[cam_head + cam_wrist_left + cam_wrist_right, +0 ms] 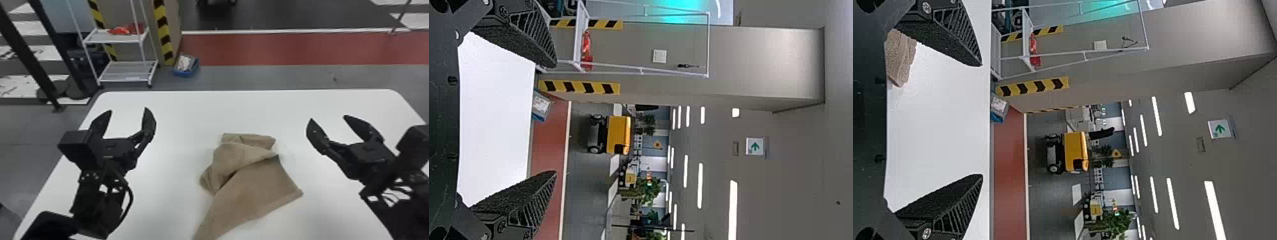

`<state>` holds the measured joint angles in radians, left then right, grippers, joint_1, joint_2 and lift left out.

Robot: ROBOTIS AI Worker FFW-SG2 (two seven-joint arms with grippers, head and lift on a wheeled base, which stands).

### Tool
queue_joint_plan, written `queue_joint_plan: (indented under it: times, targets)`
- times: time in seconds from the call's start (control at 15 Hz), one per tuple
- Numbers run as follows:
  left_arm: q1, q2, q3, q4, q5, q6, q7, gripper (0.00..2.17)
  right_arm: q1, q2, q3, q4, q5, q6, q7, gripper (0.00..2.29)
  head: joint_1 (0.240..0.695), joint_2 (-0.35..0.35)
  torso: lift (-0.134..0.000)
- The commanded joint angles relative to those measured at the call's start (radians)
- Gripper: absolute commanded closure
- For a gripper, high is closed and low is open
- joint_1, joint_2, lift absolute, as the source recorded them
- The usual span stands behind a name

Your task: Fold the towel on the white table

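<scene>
And there's the towel, crumpled and partly folded over itself in the middle of the table, between the two grippers! Left gripper, jaws wide apart; right gripper, jaws spread wide too, both clear of the cloth

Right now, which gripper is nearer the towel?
Right. In the head view, the right gripper hangs open off the towel's far right side; the left gripper, also open, is off to its left across a wider gap.
</scene>
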<state>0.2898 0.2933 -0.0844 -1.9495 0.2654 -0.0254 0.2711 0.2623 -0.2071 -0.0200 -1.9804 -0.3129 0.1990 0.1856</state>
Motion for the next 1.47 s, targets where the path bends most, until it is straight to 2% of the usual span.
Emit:
queue_joint_plan:
  times: [0.0, 0.13, 0.53, 0.67, 0.8, 0.93, 1.07, 1.2, 1.27, 1.4]
  targets:
    - [-0.001, -0.002, -0.001, 0.003, 0.000, -0.003, 0.014, 0.14, -0.002, 0.000, 0.000, 0.002, 0.000, 0.000, 0.000, 0.09, 0.695, 0.065, -0.120]
    - [-0.006, -0.002, -0.018, 0.017, -0.012, -0.061, 0.046, 0.14, -0.005, 0.000, 0.003, 0.003, 0.000, 0.000, 0.003, 0.09, 0.695, 0.069, -0.120]
    - [-0.015, 0.001, -0.024, 0.018, -0.015, -0.052, 0.049, 0.14, 0.005, 0.000, 0.008, -0.006, -0.005, 0.003, 0.012, 0.09, 0.695, 0.068, -0.120]
    - [-0.018, 0.004, -0.024, 0.020, -0.026, -0.021, 0.042, 0.14, 0.031, 0.000, 0.055, -0.037, 0.012, 0.009, 0.012, 0.09, 0.695, 0.070, -0.120]
    - [-0.032, 0.003, -0.026, 0.027, -0.025, 0.040, 0.042, 0.14, 0.058, 0.002, 0.121, -0.068, 0.032, 0.101, -0.006, 0.15, 0.695, 0.097, -0.120]
    - [-0.043, 0.003, -0.021, 0.024, -0.020, 0.138, 0.040, 0.14, 0.100, 0.000, 0.206, -0.114, 0.124, 0.147, -0.049, 0.22, 0.695, 0.127, -0.120]
    - [-0.044, 0.004, -0.017, 0.024, -0.017, 0.157, 0.033, 0.14, 0.140, -0.003, 0.275, -0.152, 0.212, 0.172, -0.049, 0.25, 0.695, 0.163, -0.120]
    - [-0.044, 0.006, -0.021, 0.023, -0.009, 0.157, 0.020, 0.14, 0.153, -0.037, 0.354, -0.193, 0.284, 0.288, -0.048, 0.26, 0.695, 0.217, -0.120]
    - [-0.043, 0.006, -0.024, 0.021, -0.011, 0.154, 0.019, 0.14, 0.167, -0.037, 0.397, -0.213, 0.344, 0.356, -0.048, 0.26, 0.695, 0.233, -0.120]
    - [-0.043, 0.004, -0.024, 0.023, -0.012, 0.154, 0.017, 0.14, 0.192, -0.044, 0.443, -0.226, 0.399, 0.389, -0.048, 0.26, 0.695, 0.260, -0.120]
